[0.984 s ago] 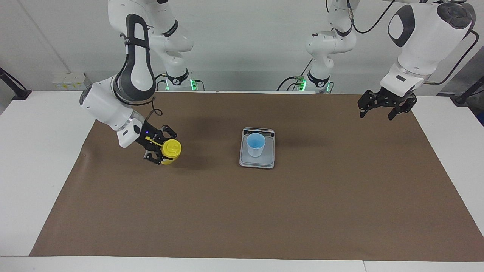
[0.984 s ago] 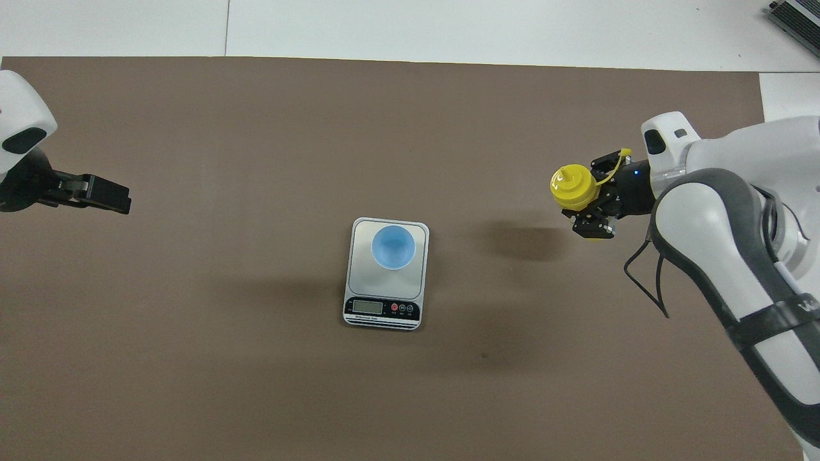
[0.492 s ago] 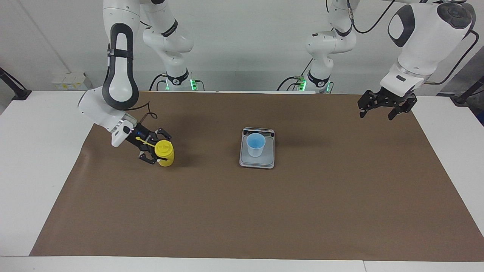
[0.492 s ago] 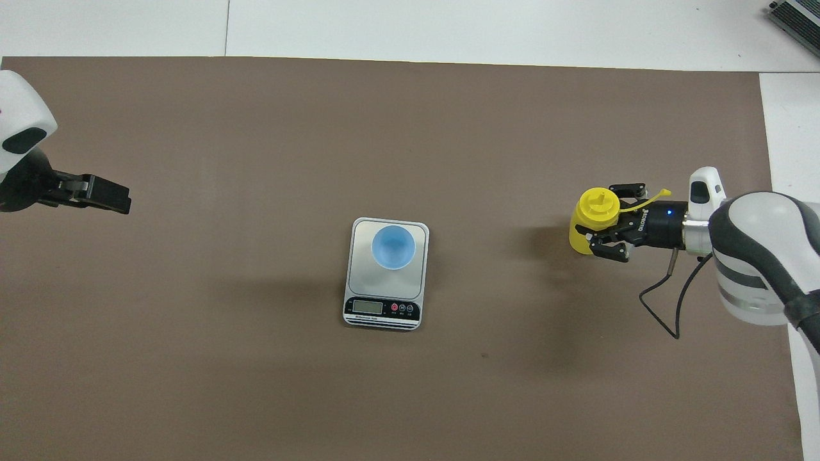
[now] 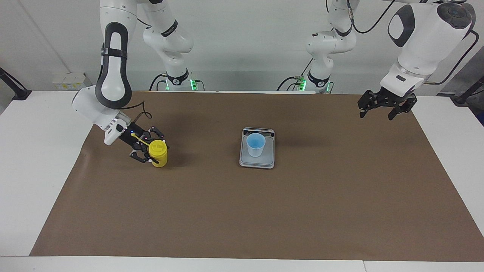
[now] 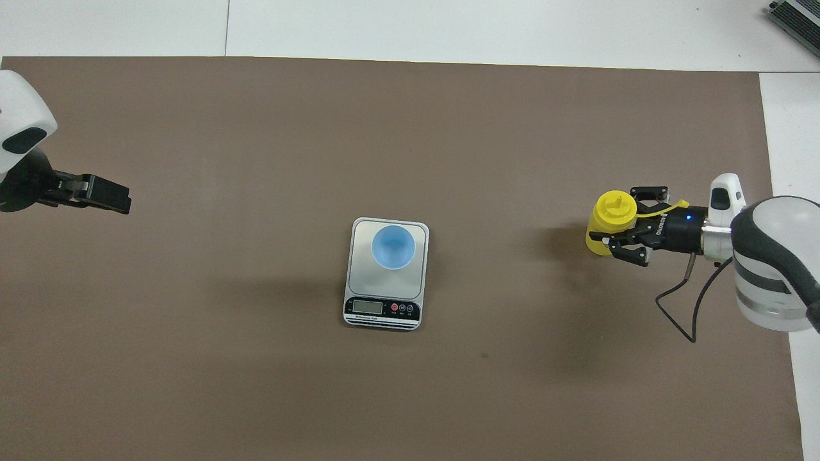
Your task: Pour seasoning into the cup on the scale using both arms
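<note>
The right pincer [image 5: 148, 152], which carried the bottle [image 5: 158, 153] raised and tilted a second ago, has lowered it upright onto the table [image 5: 34, 158] near the right arm's end; its fingers now look spread beside the bottle, apparently released. The cup [image 5: 255, 144] sits on the scale [image 5: 257, 160] at mid-table. The left pincer [image 5: 382, 106], fingers parted, waits over the left arm's end. Pouring probably done; bottle being returned.
</note>
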`<state>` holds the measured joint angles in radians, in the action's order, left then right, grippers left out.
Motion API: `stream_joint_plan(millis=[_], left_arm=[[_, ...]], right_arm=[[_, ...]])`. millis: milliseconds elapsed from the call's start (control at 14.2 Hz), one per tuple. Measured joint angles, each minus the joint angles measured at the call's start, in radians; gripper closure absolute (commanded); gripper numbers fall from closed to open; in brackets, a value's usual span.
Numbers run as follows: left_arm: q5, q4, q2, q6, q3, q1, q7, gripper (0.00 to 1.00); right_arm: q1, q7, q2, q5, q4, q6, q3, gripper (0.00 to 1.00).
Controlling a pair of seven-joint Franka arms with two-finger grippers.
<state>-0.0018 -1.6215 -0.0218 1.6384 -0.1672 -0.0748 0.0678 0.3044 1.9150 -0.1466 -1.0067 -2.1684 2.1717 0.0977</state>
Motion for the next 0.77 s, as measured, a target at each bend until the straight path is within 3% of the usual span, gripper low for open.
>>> stream_joint_plan(millis=[351,773], left_arm=[[0.0,0.0,0.0,0.0,0.0,0.0,0.0,0.0],[0.0,0.0,0.0,0.0,0.0,0.0,0.0,0.0]], right_arm=[[0.081,0.072,0.006,0.036,-0.006,-0.036,-0.001,0.0],[0.089,0.077,0.039,0.265,0.043,-0.036,-0.003,0.0]])
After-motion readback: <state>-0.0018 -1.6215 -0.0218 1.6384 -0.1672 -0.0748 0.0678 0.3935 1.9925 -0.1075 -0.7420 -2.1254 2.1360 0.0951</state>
